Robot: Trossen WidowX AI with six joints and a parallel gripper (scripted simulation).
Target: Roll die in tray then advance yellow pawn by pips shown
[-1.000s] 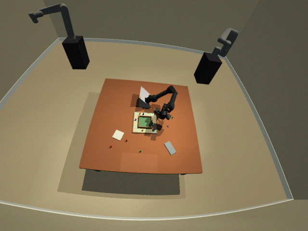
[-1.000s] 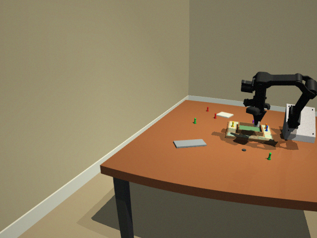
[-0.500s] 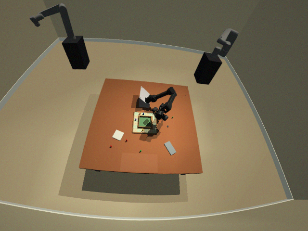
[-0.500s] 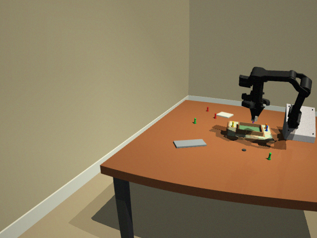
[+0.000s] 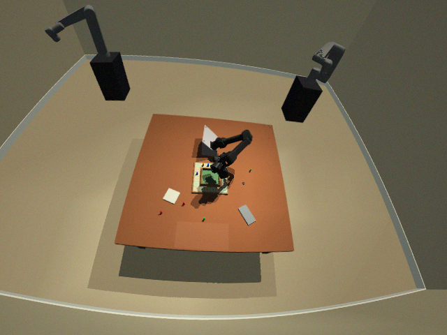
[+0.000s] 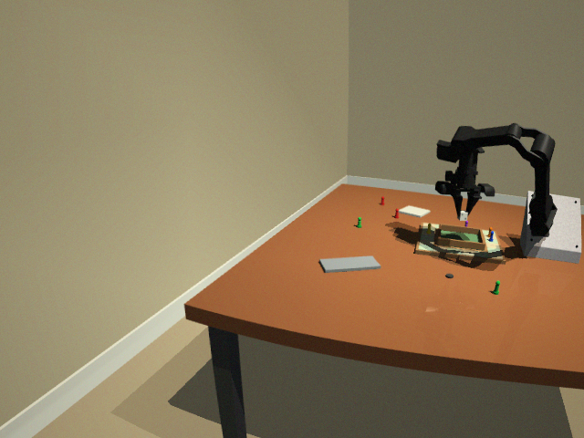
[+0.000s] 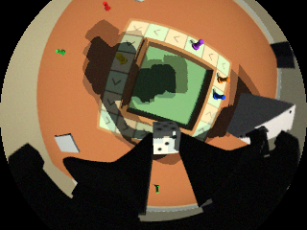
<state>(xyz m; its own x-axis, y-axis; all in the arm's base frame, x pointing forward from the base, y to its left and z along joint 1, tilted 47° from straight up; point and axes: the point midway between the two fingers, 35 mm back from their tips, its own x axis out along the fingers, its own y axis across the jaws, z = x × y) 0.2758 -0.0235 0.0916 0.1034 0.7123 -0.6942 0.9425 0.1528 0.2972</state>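
Note:
My gripper (image 6: 464,214) (image 7: 164,136) is shut on the white die (image 6: 464,216) (image 7: 165,144) with dark pips and holds it in the air above the board. The tray (image 6: 460,244) (image 7: 133,118), with a green floor and brown walls, sits in the middle of the board (image 5: 195,188) (image 6: 422,245) (image 7: 106,121); no die lies on the part of its floor that shows. The yellow pawn (image 6: 429,229) (image 7: 122,58) stands on the board's track, in the arm's shadow, beside the tray's outer wall. Arrows are marked on the track squares.
A purple pawn (image 7: 198,44), an orange pawn (image 7: 223,79) and a blue pawn (image 7: 219,96) stand on the track. Around the board are green pawns (image 6: 359,222) (image 6: 496,287), red pawns (image 6: 382,201) (image 6: 397,213), a grey slab (image 5: 246,214) (image 6: 349,264), a white square (image 5: 171,195) and a dark disc (image 6: 449,276).

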